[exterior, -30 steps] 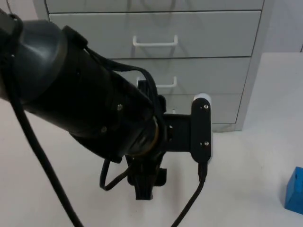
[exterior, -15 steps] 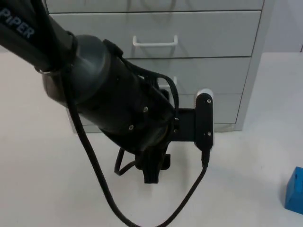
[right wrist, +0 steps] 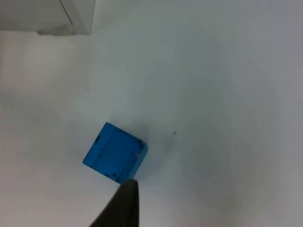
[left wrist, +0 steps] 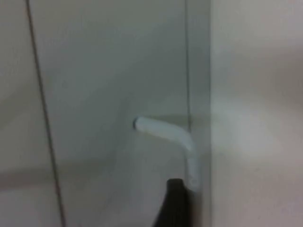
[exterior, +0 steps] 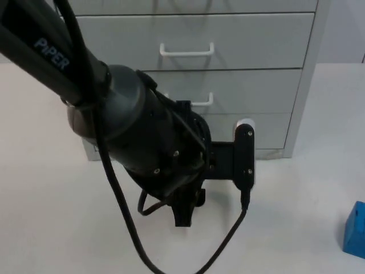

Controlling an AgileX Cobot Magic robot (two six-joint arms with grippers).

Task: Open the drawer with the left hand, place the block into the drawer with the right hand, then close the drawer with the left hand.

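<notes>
**Left hand at the lowest drawer handle; block on the table**

You have the left hand (left wrist: 176, 203) close against the front of the drawer unit (exterior: 251, 51), at the lowest drawer (exterior: 268, 128). From the left wrist, one black fingertip (left wrist: 174, 201) stands just beside the bent end of the white drawer handle (left wrist: 163, 131); whether it touches the handle cannot be told, nor whether the hand is spread or clenched. From the top, the left arm (exterior: 137, 137) covers the hand and most of the lowest drawer front.

All visible drawers sit flush with the cabinet. The two upper handles (exterior: 187, 50) are white bars, untouched.

The right hand (right wrist: 124, 205) hangs above the table (right wrist: 227, 94), one black fingertip (right wrist: 125, 203) just beside the blue block (right wrist: 115, 152); its spread cannot be judged. The block lies flat on the table, well apart from the cabinet's corner (right wrist: 78, 19). From the top, the block (exterior: 355, 230) is at the table's right edge of view.

Legible writing: "PIPER" in white on the left arm's upper link (exterior: 54, 52).
</notes>
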